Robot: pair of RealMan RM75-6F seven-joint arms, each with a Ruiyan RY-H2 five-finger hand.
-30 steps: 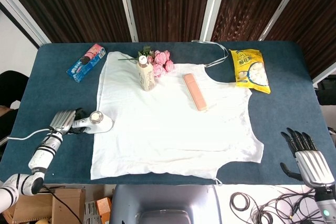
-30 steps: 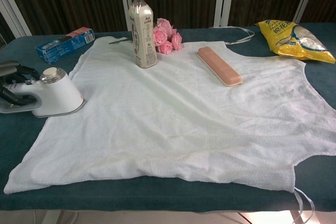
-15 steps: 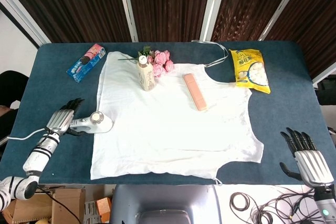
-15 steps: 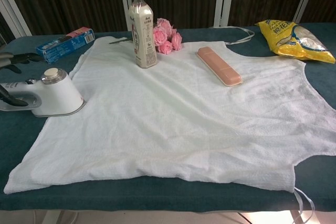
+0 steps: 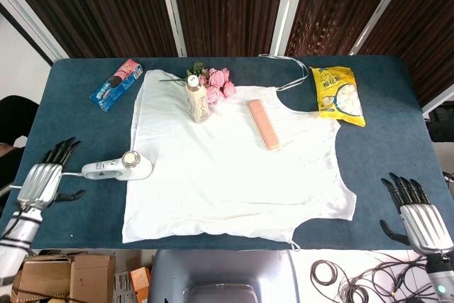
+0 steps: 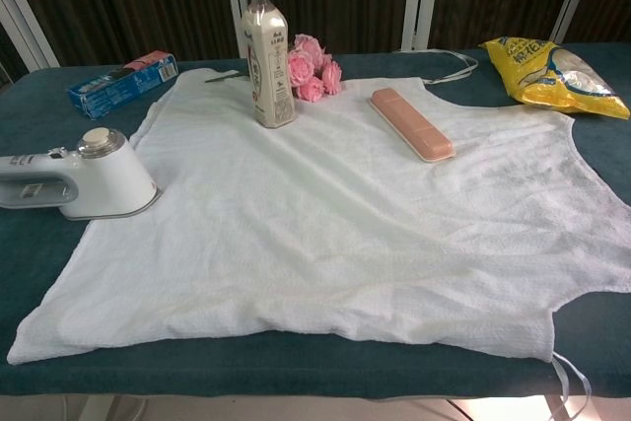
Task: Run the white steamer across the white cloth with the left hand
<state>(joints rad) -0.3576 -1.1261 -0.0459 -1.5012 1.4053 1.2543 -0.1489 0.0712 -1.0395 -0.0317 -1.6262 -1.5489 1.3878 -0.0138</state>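
The white steamer (image 5: 118,168) (image 6: 74,183) stands on the blue table at the left edge of the white cloth (image 5: 234,161) (image 6: 345,214), its handle pointing left. My left hand (image 5: 44,181) hovers well left of the steamer near the table's left edge, fingers spread, holding nothing; the chest view does not show it. My right hand (image 5: 415,214) hovers open at the table's near right corner, away from the cloth.
On the cloth stand a milk-tea bottle (image 5: 197,100) (image 6: 266,56) and a pink case (image 5: 263,124) (image 6: 412,124). Pink roses (image 5: 218,84) (image 6: 311,65) lie at its far edge. A cookie pack (image 5: 116,84) (image 6: 122,83) sits far left, a yellow snack bag (image 5: 338,94) (image 6: 548,75) far right.
My left hand has let go of the steamer's handle and drawn back to the left, fingers spreading. The steamer stays where it stood. The right hand has not moved.
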